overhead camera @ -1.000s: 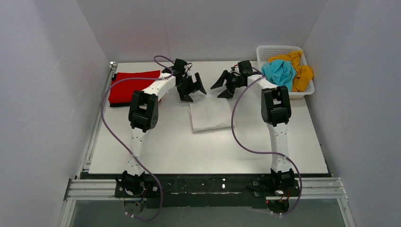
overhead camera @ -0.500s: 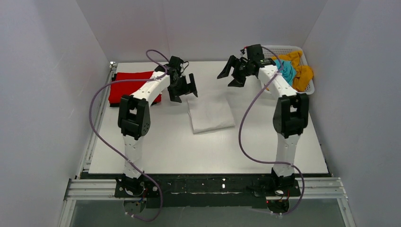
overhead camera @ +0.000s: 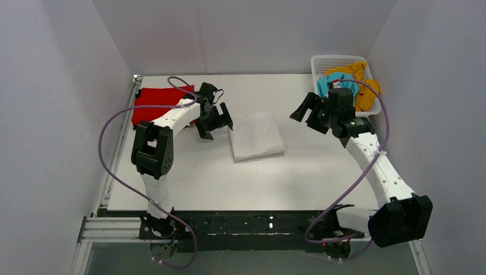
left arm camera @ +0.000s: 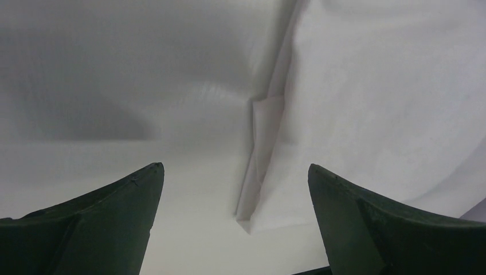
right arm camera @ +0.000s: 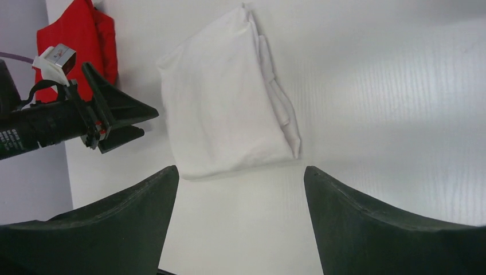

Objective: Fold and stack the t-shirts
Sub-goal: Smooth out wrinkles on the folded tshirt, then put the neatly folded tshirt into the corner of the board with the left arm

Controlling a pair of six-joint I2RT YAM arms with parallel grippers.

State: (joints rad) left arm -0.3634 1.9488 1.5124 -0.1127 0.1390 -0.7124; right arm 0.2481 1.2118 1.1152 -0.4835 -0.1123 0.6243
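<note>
White t-shirt just beside left jaws

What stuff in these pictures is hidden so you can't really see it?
- Top view: the teal shirt in the basket is partly behind the right arm.
- Top view: the left arm covers the red shirt's right edge.
- Left wrist view: only part of the white shirt shows; the frame cuts off the rest.
- Right wrist view: the top edge cuts off the red shirt.

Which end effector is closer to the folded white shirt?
Left. Left end effector is beside the white shirt, at its left edge; right end effector hangs farther off its right side.
</note>
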